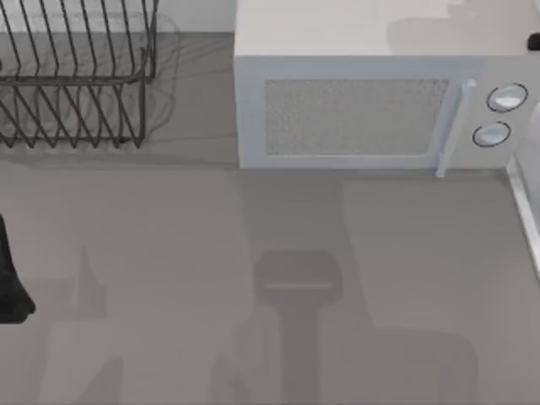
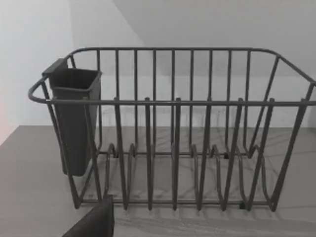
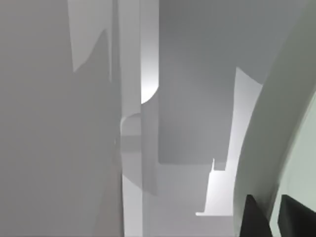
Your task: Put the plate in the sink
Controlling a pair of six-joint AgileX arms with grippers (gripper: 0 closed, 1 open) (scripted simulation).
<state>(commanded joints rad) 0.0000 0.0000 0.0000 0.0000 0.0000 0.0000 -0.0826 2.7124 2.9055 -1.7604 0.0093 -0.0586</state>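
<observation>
While the left arm (image 1: pixel 10 291) is parked at the table's left edge, the plate (image 3: pixel 271 133) is seen edge-on, apparently clamped in the right gripper (image 3: pixel 274 219) | pale sink (image 3: pixel 217 197) walls lie just beyond it — release judged near.

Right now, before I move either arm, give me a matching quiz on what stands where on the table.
Things:
1. dark wire dish rack
2. white box-shaped microwave
3. dark plastic cutlery cup
4. two round silver knobs

Places:
A. hung at one end of the rack
B. far left corner of the table
C. right end of the microwave's front
D. far side, right of the rack

Pairs: 1-B, 2-D, 3-A, 4-C
</observation>
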